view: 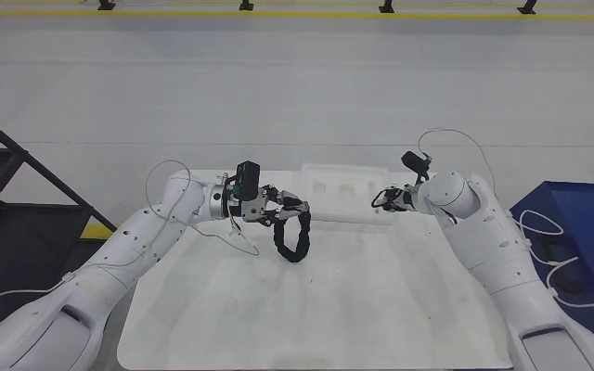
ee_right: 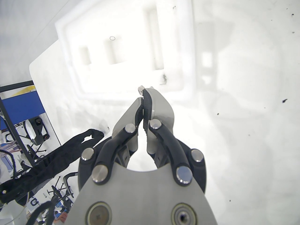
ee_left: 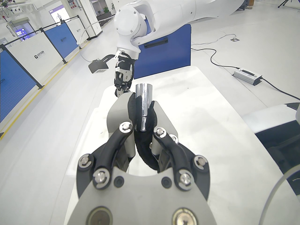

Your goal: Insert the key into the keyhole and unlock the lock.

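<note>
**A:** What is nearest on the white surface (view: 316, 315)?

**B:** The lock (view: 295, 239), left of the middle. Its black fabric-covered loop droops toward the near side. I cannot tell whether the loop touches the surface.

**A:** What holds it?

**B:** The left tool (ee_left: 140, 110). It is pinching the lock at the sleeve, around the shiny metal cylinder. The cylinder's end points right, toward the other arm.

**A:** And the other arm?

**B:** The right tool (ee_right: 143, 95) is about level with it on the right, well apart. Its pads are pressed together on the key (ee_right: 140, 89), and a small metal tip pokes out past them.

**A:** Is the key in the keyhole?

**B:** No, the key and the lock are apart.

**A:** What lies beyond them?

**B:** A white foam tray (ee_right: 65, 31) with rectangular recesses. It lies on the far side of the surface, between the two tools and past them.
</note>
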Motion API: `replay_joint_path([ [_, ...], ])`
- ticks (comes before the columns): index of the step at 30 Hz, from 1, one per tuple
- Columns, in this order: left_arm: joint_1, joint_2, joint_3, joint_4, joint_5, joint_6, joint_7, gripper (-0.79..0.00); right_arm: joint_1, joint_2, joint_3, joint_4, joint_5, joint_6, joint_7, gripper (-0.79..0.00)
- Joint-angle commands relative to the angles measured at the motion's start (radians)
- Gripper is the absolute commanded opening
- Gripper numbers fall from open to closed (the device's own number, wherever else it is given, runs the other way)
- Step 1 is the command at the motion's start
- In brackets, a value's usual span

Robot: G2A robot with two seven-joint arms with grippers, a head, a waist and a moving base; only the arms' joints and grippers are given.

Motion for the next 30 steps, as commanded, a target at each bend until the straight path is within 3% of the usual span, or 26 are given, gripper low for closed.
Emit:
replay_joint_path([
  [1, 0.000, 0.000, 0.000, 0.000, 0.000, 0.000, 0.000, -0.785, 0.007, -0.003, -0.004, 0.017, 0.002, -0.004, -0.005, -0.785],
  [16, 0.000, 0.000, 0.000, 0.000, 0.000, 0.000, 0.000, -0.785, 0.037, -0.020, -0.011, 0.101, 0.026, -0.029, -0.025, -0.785],
  [30, 0.000, 0.000, 0.000, 0.000, 0.000, 0.000, 0.000, -0.785, 0.009, -0.015, 0.008, 0.047, 0.012, -0.021, -0.028, -0.785],
])
